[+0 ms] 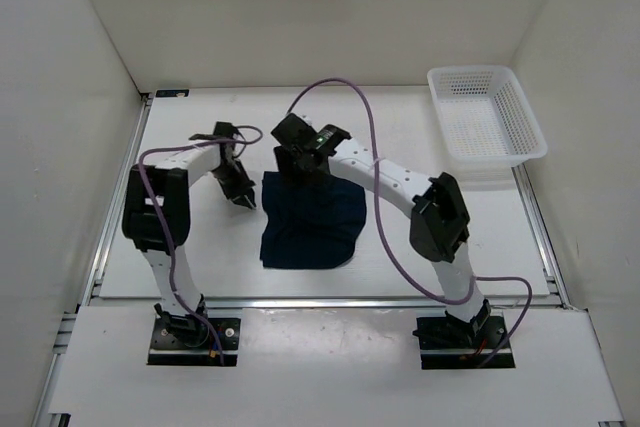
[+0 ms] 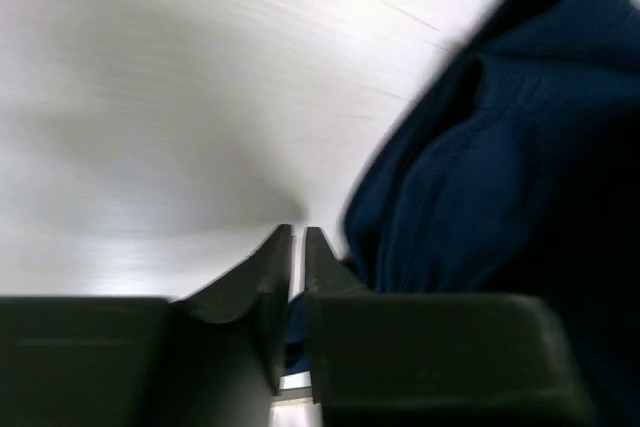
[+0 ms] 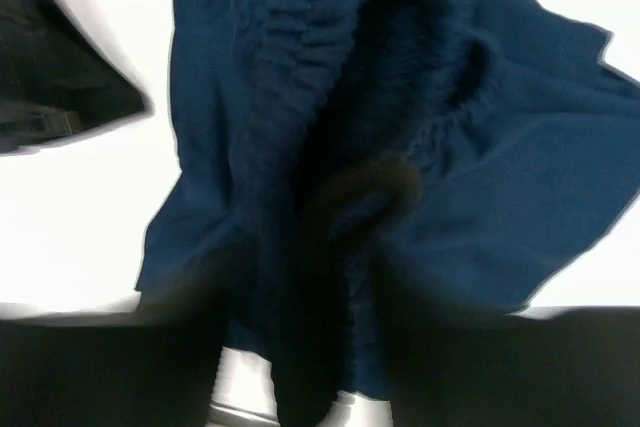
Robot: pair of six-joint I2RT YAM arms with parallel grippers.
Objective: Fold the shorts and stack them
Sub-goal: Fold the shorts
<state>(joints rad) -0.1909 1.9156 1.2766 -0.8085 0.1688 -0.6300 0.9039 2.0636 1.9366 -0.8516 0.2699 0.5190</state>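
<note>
The dark navy shorts [image 1: 310, 225] lie in a folded bundle mid-table. My right gripper [image 1: 299, 167] is over their far edge. In the right wrist view the right gripper [image 3: 345, 217] is open over bunched fabric of the shorts [image 3: 520, 177] beside the gathered waistband [image 3: 300, 37]. My left gripper [image 1: 243, 199] points down at the table just left of the shorts. In the left wrist view the left gripper [image 2: 298, 237] has its fingers together with only a thin slit, nothing at the tips, and the shorts [image 2: 480, 177] are close on its right.
A white plastic basket [image 1: 485, 117] stands at the back right corner of the table. White walls enclose the left, back and right sides. A metal rail [image 1: 320, 302] runs along the near table edge. My left gripper [image 3: 50, 77] shows dark at the right wrist view's left.
</note>
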